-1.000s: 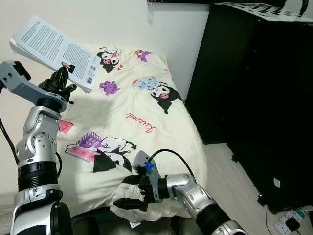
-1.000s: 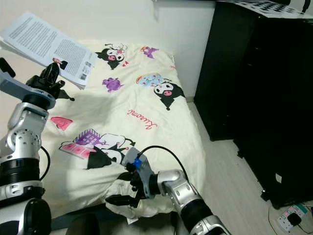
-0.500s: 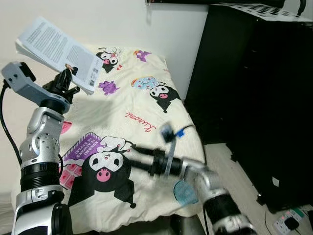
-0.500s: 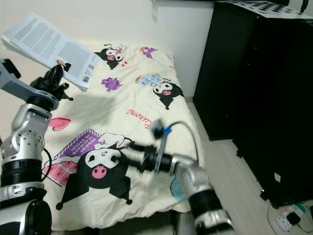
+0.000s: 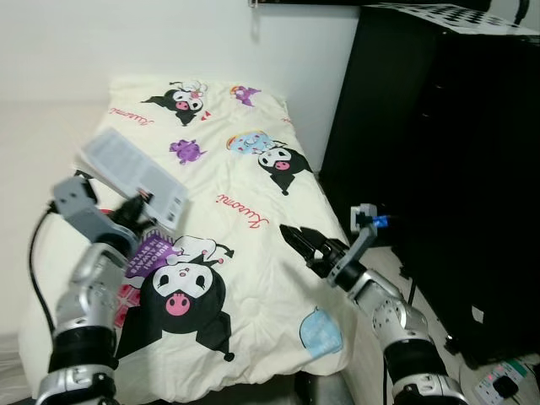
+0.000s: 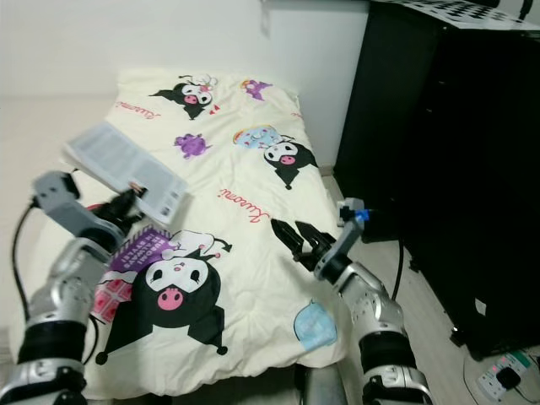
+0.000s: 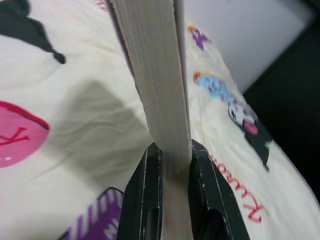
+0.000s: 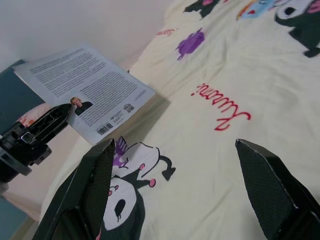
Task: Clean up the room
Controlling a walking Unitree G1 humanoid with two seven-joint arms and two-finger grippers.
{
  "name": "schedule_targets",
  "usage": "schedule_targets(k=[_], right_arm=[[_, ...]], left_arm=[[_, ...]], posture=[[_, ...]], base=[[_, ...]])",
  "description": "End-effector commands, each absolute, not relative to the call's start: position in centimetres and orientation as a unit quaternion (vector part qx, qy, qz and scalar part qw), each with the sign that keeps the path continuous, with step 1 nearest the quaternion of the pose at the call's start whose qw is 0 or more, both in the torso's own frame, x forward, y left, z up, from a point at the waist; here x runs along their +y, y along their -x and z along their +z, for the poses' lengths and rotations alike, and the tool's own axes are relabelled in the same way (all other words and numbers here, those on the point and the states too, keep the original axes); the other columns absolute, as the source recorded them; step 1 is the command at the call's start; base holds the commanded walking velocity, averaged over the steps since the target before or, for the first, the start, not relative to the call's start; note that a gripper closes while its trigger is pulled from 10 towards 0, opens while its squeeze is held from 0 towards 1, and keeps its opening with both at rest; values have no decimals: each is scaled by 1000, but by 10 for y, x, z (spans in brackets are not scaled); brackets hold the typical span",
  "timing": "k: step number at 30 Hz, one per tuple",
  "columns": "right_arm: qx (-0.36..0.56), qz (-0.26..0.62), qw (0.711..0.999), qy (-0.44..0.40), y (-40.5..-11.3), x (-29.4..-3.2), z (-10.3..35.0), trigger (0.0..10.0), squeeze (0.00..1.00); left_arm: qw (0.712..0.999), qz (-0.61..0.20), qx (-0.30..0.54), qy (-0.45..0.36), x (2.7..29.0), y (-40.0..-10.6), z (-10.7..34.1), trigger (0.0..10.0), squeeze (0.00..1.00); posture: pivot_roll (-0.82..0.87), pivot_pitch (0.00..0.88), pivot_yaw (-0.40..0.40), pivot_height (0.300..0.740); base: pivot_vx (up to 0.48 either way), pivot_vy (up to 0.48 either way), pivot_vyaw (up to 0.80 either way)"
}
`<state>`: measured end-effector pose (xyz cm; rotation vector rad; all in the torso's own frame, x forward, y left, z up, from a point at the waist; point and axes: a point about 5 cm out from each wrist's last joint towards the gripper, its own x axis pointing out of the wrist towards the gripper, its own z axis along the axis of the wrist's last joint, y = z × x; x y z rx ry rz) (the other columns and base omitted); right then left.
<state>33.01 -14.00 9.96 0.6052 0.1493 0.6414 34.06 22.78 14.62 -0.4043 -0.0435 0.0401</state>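
Blanket point(image 5: 245, 211) looks spread flat on the bed, left gripper point(image 7: 170, 165) clamps the book point(image 5: 135, 175), right gripper point(image 5: 308, 245) spread empty, book needs stowing.

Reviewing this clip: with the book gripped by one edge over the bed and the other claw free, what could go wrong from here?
1. The left claw pinches the book only at its lower edge, so it may sag, pivot or slip onto the blanket.
2. The open right claw hovers just above the blanket near the bed's edge; a low sweep might snag the fabric and rumple it.
3. The black cabinet stands close beside the right arm, leaving little swing room.
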Motion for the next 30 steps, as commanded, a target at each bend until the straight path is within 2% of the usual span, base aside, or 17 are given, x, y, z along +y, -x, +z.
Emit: schedule_targets(k=[1, 4, 12, 30], right_arm=[[72, 295, 908, -288, -330, -146, 97, 10000, 0], [70, 298, 908, -286, -329, -144, 96, 10000, 0], [68, 304, 908, -280, -328, -139, 98, 10000, 0], [66, 308, 908, -276, -328, -133, 96, 10000, 0]], left_arm=[[982, 13, -47, 183, 222, -343, 157, 10000, 0], [982, 6, -59, 179, 214, -343, 158, 10000, 0], [977, -27, -60, 201, 190, -345, 154, 10000, 0], [977, -42, -51, 204, 174, -344, 148, 10000, 0]], posture=[[-41, 0, -92, 546], [-42, 0, -92, 556], [-45, 0, -92, 586], [-42, 0, -91, 661]], base=[[-428, 0, 0], [-480, 0, 0], [0, 0, 0], [0, 0, 0]])
